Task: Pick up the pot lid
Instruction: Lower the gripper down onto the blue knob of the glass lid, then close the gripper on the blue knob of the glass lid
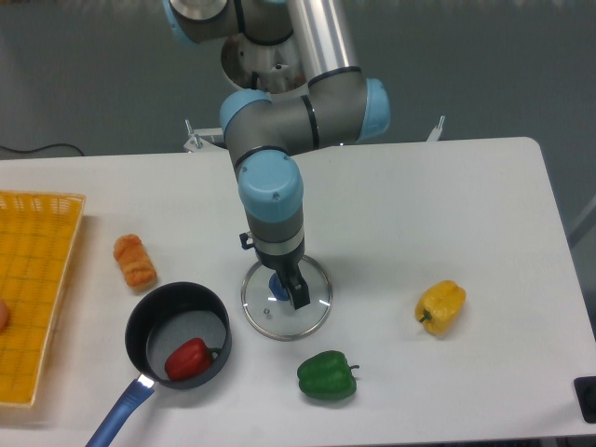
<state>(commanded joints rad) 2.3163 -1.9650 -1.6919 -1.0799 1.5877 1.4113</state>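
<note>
Lying close to the desk's (503,205) near edge, a green pepper (326,377) sits clear of the lid, so it should not hinder the lift. Toward the near left corner stands a black pan (149,349), its wall keeping a red pepper (189,359) from rolling off, its blue handle (121,413) pointing at the near edge. A yellow pepper (442,307) lies farther back, toward the right edge. Left of the middle, beside the pan, the glass lid (291,319) rests flat with its blue knob (280,286) upward, which leaves something to grab. Over it hangs the gripper (273,268), fingers spread wide and set slantwise, probably so that the knob can pass between them; whether they are low enough to close on it, I cannot tell. The next move likely calls for centring, then lowering and squeezing; an off-centre grip could tip or slide the lid. Farther back, toward the left edge, lies an orange vegetable (134,262), well apart from the lid.
</note>
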